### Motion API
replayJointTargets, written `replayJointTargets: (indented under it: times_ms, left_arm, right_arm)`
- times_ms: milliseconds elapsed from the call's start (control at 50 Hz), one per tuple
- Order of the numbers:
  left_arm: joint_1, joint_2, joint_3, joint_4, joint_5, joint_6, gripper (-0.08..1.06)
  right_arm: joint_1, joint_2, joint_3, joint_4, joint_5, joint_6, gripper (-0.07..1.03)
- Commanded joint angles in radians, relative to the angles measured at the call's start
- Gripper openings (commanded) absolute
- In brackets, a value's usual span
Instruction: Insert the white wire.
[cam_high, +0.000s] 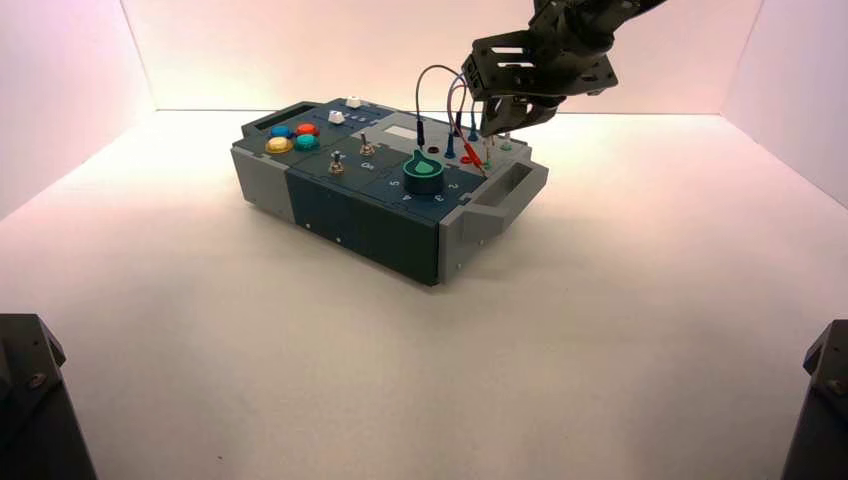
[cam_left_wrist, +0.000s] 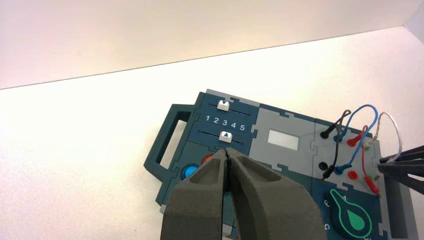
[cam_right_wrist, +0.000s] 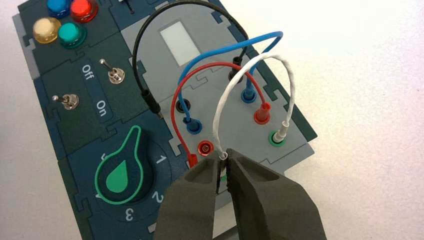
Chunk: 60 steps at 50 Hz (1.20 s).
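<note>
The white wire (cam_right_wrist: 235, 80) arches above the grey socket panel at the box's right end. One of its pale plugs stands in a green-ringed socket (cam_right_wrist: 276, 137). My right gripper (cam_right_wrist: 224, 156) is shut on the other plug, just above the panel beside the red socket (cam_right_wrist: 205, 147); a bit of green shows between the fingers. In the high view the right gripper (cam_high: 497, 128) hangs over the box (cam_high: 340, 205). The left gripper (cam_left_wrist: 227, 154) is shut on nothing and held back from the box, out of the high view.
A red wire's loose plug (cam_right_wrist: 192, 159) lies right beside my right fingers. A black wire's free plug (cam_right_wrist: 152, 105) rests near the black socket (cam_right_wrist: 183, 105). The blue wire (cam_right_wrist: 225, 47) is plugged in at both ends. The teal knob (cam_right_wrist: 120, 170) sits close by.
</note>
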Motion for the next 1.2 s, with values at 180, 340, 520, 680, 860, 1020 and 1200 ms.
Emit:
replayJointTargets:
  times_ms: [180,340,520,680,860,1020,1200]
  left_arm:
    - [0.014,-0.006,-0.021,0.002,-0.009,0.002,-0.03]
    - [0.014,-0.006,-0.021,0.000,-0.009,0.002,-0.03]
    - [0.014,-0.006,-0.021,0.000,-0.009,0.002,-0.03]
    - [0.014,-0.006,-0.021,0.000,-0.009,0.002,-0.03]
    - [0.014,-0.005,-0.020,0.002,-0.009,0.002,-0.03]
    - [0.014,-0.006,-0.021,0.002,-0.009,0.002,-0.03]
    - [0.015,-0.005,-0.020,0.000,-0.009,0.002,-0.03]
  right_arm:
    - [0.006,-0.020,-0.012,-0.003,-0.028,0.000,-0.02]
    - [0.020,-0.012,-0.009,-0.005,-0.044,0.000,-0.02]
    - [0.026,-0.003,-0.009,-0.003,-0.048,0.000,-0.02]
    - [0.026,-0.008,-0.003,-0.003,-0.046,0.000,-0.02]
    - [0.025,-0.011,-0.003,-0.003,-0.044,0.000,-0.02]
    - [0.025,-0.011,-0.003,-0.003,-0.041,0.000,-0.02]
    - [0.025,-0.011,0.002,-0.005,-0.043,-0.003,-0.02]
